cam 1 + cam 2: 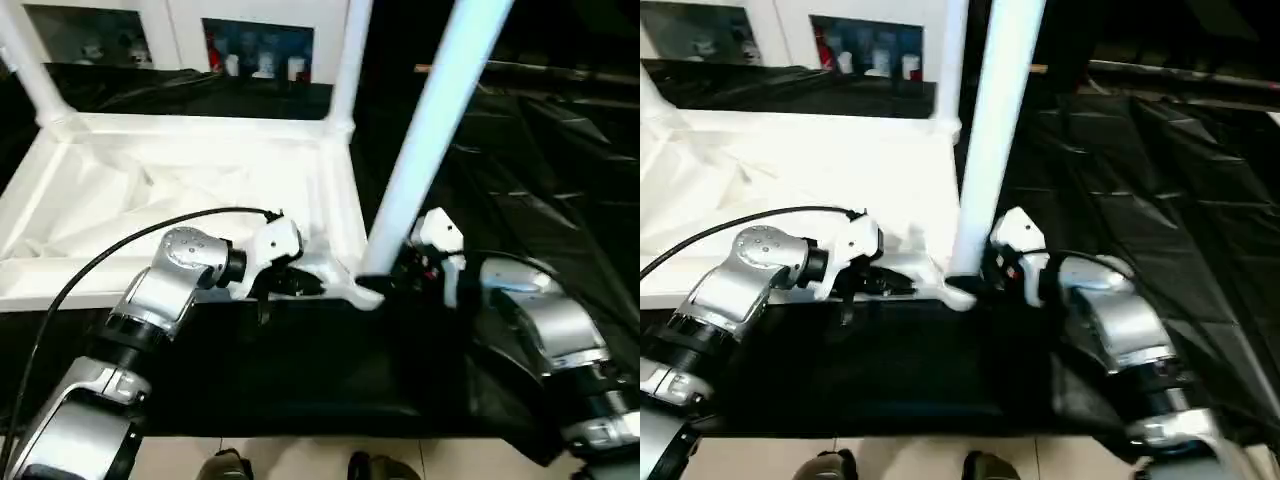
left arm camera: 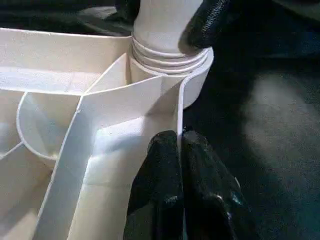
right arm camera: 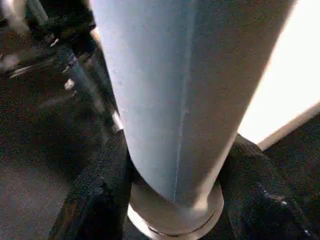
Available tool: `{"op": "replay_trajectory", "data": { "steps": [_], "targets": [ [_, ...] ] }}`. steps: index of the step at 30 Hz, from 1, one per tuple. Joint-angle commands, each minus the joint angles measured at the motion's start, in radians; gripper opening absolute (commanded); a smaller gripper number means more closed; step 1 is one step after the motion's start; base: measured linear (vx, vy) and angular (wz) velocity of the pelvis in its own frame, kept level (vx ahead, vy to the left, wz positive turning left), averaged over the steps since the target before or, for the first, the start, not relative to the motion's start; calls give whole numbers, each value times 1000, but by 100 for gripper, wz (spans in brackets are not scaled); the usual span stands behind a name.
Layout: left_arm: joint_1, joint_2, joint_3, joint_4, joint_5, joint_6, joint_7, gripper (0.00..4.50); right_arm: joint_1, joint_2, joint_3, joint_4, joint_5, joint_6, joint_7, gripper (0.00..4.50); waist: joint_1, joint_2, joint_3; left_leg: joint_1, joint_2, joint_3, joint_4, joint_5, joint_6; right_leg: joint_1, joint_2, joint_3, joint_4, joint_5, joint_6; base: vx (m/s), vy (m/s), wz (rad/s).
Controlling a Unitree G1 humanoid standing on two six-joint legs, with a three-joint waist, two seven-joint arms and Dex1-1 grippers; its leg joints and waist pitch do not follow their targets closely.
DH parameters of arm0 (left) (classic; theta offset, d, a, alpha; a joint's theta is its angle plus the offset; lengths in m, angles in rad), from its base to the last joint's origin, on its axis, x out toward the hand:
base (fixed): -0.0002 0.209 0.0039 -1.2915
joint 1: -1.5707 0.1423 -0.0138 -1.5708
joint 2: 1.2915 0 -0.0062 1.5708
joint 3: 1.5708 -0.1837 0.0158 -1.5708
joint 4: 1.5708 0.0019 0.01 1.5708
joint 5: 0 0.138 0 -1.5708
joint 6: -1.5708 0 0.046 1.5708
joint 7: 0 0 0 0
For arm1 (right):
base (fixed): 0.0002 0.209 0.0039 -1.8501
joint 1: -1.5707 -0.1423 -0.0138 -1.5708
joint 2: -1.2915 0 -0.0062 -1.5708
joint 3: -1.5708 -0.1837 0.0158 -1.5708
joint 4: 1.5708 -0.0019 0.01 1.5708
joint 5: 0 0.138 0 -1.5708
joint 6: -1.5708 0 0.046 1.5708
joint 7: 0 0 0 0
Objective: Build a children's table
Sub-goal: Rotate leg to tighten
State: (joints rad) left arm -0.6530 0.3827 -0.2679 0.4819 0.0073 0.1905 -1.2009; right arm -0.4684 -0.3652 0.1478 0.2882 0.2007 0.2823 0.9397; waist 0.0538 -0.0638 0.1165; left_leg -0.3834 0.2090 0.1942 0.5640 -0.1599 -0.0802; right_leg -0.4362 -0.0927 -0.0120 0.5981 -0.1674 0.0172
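The white tabletop point(image 1: 150, 190) lies upside down on black cloth, ribbed underside up. Two legs stand in its far corners point(image 1: 30, 70) point(image 1: 350, 60). A third leg point(image 1: 430, 130) stands tilted slightly in the near right corner socket point(image 2: 195, 75), its threaded end showing above the socket. My left gripper point(image 1: 300, 283) is shut on the thin rim wall point(image 2: 179, 115) just beside that corner. My right gripper point(image 1: 395, 270) holds the leg's base, one black finger point(image 3: 100, 195) on each side pressed against the tube point(image 3: 185, 90).
Black cloth point(image 1: 520, 150) covers the work surface and runs off to the right. A white glass-door cabinet point(image 1: 255, 45) stands behind the tabletop. A black cable point(image 1: 120, 245) loops over my left forearm. Pale floor point(image 1: 300, 460) shows at the near edge.
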Motion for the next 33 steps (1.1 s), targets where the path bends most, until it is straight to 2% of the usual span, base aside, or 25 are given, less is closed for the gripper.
{"op": "replay_trajectory", "data": {
  "steps": [1, 2, 3, 5, 7, 8, 9, 11, 14, 17, 19, 22, 25, 27, 29, 31, 32, 33],
  "targets": [
    [9, -33, 5, 33, -2, 30, 55, 0, 6, 21, 9, 51, -22, 35, -74, 208, 3, -5, -57, 11, 11, 0, -66, -223, 42, 46, -28, 17, -67, -268, -206, 0, 0, 0],
    [-3, -62, 21, 42, 2, 54, 118, 0, 4, 57, 4, 79, -44, 50, -156, 208, 0, -7, -58, 9, 11, -3, -68, -242, 25, 48, -29, 16, -69, -305, -190, 0, 0, 0],
    [-12, -84, 24, 47, 11, 72, 165, 0, 2, 89, 0, 95, -56, 66, -215, 206, -2, -2, -57, 10, 11, -3, -71, -261, 14, 44, -29, 16, -74, -327, -180, 0, 0, 0],
    [-21, -106, 26, 53, 21, 89, 214, 0, -1, 123, -6, 111, -67, 85, -278, 206, -5, -4, -57, 13, 10, -5, -72, -282, -1, 41, -28, 17, -77, -358, -166, 0, 0, 0],
    [-37, -148, 34, 73, 30, 113, 289, 0, -4, 173, -11, 129, -83, 91, -357, 205, -8, -3, -56, 12, 9, -5, -72, -297, -1, 38, -28, 18, -81, -376, -153, 0, 0, 0],
    [-49, -180, 45, 90, 34, 132, 352, 0, -9, 206, -17, 146, -96, 94, -415, 204, -7, -3, -55, 16, 8, -2, -71, -309, -2, 32, -27, 20, -86, -386, -148, 0, 0, 0],
    [-58, -208, 50, 101, 37, 146, 393, 0, -16, 235, -22, 165, -108, 96, -469, 204, -6, -1, -56, 12, 7, -6, -73, -309, -6, 36, -28, 18, -85, -399, -140, 0, 0, 0],
    [-70, -255, 53, 115, 45, 162, 457, 0, -35, 281, -30, 207, -124, 88, -554, 204, -8, -2, -56, 13, 6, -5, -74, -314, -12, 33, -26, 18, -88, -411, -129, 0, 0, 0],
    [-73, -307, 32, 109, 51, 169, 473, 0, -62, 331, -42, 246, -121, 70, -607, 204, -8, -1, -57, 11, 4, -6, -74, -316, -2, 32, -25, 18, -90, -396, -116, 0, 0, 0],
    [-72, -312, 18, 105, 52, 164, 458, 0, -75, 339, -51, 257, -116, 58, -609, 204, -5, -1, -59, 8, 4, -7, -76, -317, 7, 34, -22, 16, -89, -374, -106, 0, 0, 0],
    [-75, -311, 16, 110, 56, 155, 453, 0, -86, 345, -69, 264, -110, 47, -601, 258, -5, 0, -61, 8, 4, -6, -76, -313, 9, 34, -21, 16, -88, -352, -108, 0, 0, 0],
    [-74, -287, 15, 113, 58, 136, 422, 0, -104, 328, -86, 267, -90, 33, -551, 279, -5, 0, -61, 9, 5, -6, -77, -329, 11, 33, -22, 16, -90, -368, -109, 0, 0, 0],
    [-69, -245, 6, 107, 59, 103, 365, 0, -104, 281, -74, 235, -68, 37, -447, 305, -3, -1, -61, 7, 6, -8, -79, -334, 16, 35, -23, 15, -90, -366, -109, 0, 0, 0],
    [-60, -205, 0, 99, 50, 74, 295, 0, -89, 215, -31, 188, -63, 39, -315, 324, -2, -2, -62, 5, 7, -4, -76, -298, 32, 39, -23, 17, -85, -305, -125, 0, 0, 0],
    [-50, -171, -7, 90, 39, 42, 224, 0, -71, 159, -4, 152, -63, 20, -220, 324, 4, -2, -65, 5, 7, -3, -72, -255, 46, 45, -23, 16, -80, -248, -140, 0, 0, 0],
    [-22, -118, -17, 53, 2, 19, 86, 0, -51, 92, -4, 108, -37, 6, -102, 324, 6, -1, -64, 5, 8, -1, -71, -232, 58, 47, -26, 16, -77, -215, -160, 0, 0, 0],
    [-16, -109, -18, 44, -6, 15, 60, 0, -48, 80, -5, 99, -33, 2, -79, 324, 6, 0, -68, 5, 8, -1, -67, -204, 67, 51, -25, 17, -68, -169, -179, 0, 0, 0],
    [-11, -100, -20, 35, -13, 17, 39, 0, -45, 68, -6, 89, -27, 4, -59, 324, 5, 0, -70, 8, 9, 3, -63, -170, 81, 49, -21, 17, -62, -101, -205, 0, 0, 0]
  ]
}}
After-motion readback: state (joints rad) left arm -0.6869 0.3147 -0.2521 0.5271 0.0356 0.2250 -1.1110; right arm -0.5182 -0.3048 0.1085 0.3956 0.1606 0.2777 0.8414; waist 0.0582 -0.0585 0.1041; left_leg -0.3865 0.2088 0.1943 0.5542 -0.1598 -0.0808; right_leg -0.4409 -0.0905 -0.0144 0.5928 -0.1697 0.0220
